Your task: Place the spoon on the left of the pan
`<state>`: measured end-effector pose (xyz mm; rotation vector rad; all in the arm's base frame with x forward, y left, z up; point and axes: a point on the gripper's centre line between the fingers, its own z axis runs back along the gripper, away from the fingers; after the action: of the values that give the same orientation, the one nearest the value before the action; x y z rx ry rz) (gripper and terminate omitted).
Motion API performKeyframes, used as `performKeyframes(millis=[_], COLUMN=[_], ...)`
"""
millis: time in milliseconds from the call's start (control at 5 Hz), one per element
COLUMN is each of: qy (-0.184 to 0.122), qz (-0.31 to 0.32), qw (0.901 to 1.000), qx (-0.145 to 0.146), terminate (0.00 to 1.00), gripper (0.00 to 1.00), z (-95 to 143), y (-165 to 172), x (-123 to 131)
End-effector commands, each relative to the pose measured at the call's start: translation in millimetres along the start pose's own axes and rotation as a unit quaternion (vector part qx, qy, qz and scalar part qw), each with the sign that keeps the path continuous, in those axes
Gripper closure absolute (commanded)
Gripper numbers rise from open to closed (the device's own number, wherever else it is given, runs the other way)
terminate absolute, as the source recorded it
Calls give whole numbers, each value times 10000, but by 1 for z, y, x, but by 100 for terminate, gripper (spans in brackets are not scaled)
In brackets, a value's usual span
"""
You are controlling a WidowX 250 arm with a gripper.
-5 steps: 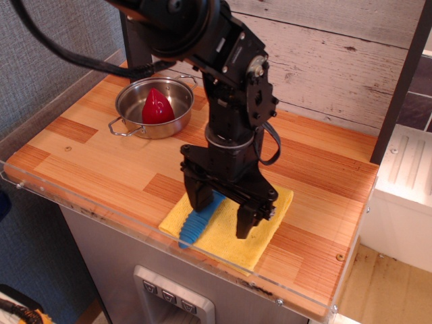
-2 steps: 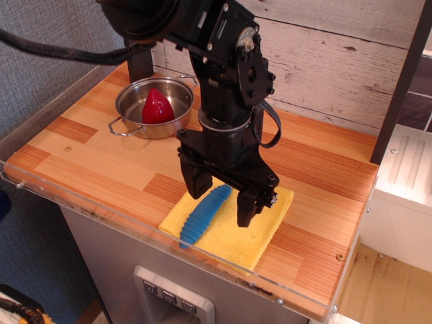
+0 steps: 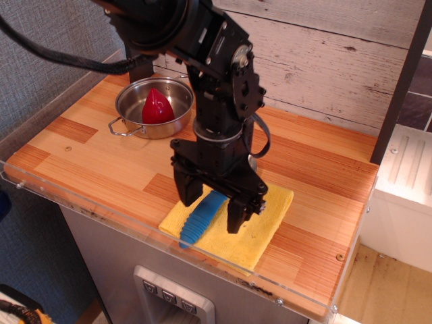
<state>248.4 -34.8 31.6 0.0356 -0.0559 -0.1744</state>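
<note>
At the table's near edge a yellow cloth (image 3: 229, 226) lies on the wood, and the spoon (image 3: 202, 219) rests on it with its ribbed blue handle and a bit of its metal bowl in view. Its long axis runs diagonally: the handle end points toward the near left corner of the cloth, and the other end runs up and back under the gripper (image 3: 210, 206), so the bowl is partly hidden. The jaws stand spread, one finger on each side of the handle, not yet clamped on it. Compared with a second ago the gripper has shifted left and its fingers now sit nearer the handle, while the spoon has stayed where it was. That suggests the approach is nearly done and the pick-up has not begun. Farther back and to the left, well apart from the spoon, sits the pan (image 3: 154, 106) with a red object (image 3: 156, 106) inside it.
</note>
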Motion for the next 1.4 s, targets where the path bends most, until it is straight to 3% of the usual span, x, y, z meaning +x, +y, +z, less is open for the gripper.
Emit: performKeyframes(millis=[0, 600, 800, 1200], qy=[-71, 62, 47, -128], qz=[17, 6, -30, -52], qw=[10000, 9999, 9999, 9999], qx=[54, 93, 104, 29], terminate=[0, 0, 0, 0], gripper=[0, 0, 100, 100], z=[-1, -13, -12, 5], y=[4, 6, 6, 4], x=[4, 7, 7, 5])
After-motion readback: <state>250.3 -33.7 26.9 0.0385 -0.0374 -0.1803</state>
